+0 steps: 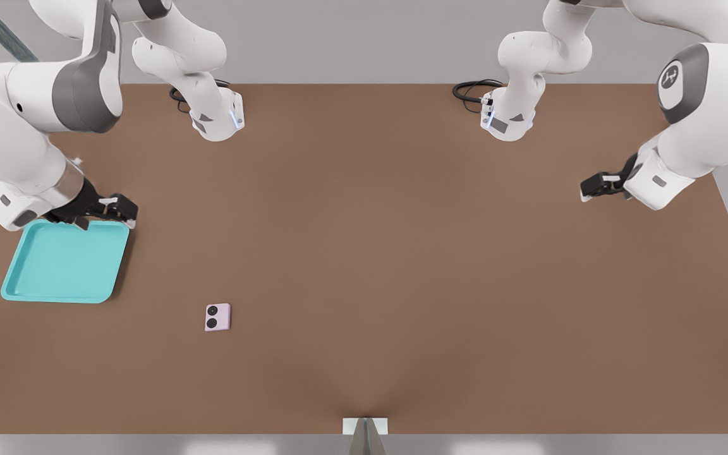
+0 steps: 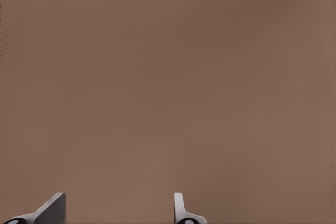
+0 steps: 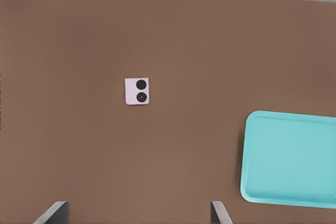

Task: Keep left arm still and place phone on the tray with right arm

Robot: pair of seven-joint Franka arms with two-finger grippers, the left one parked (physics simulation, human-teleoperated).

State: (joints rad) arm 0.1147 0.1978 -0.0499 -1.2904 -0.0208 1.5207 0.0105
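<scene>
Gripper: the right arm's (image 1: 29, 120) black two-finger gripper (image 1: 110, 213) hangs over the far corner of the tray, at the front view's left; in the right wrist view its two fingertips (image 3: 55, 212) stand wide apart with only bare table between them, so it is open wide and holds nothing.
Tray: the turquoise rounded-square tray (image 1: 60, 294) lies flat on the table right under and just nearer the camera than the gripper; its far rim is partly covered by the gripper in the front view. In the right wrist view (image 3: 252, 145) it shows as a shallow basin with a raised rim and nothing in it.
Phone: the pale pink phone (image 1: 217, 317) lies flat on the table, lens side up, its two black round lenses toward the tray side. It is well apart from the gripper, off toward the front view's right and nearer the camera, and clear of the tray's rim. The right wrist view shows it (image 3: 137, 91) alone on the brown surface.
Table: the brown table (image 1: 402, 253) carries the tray and the phone.
</scene>
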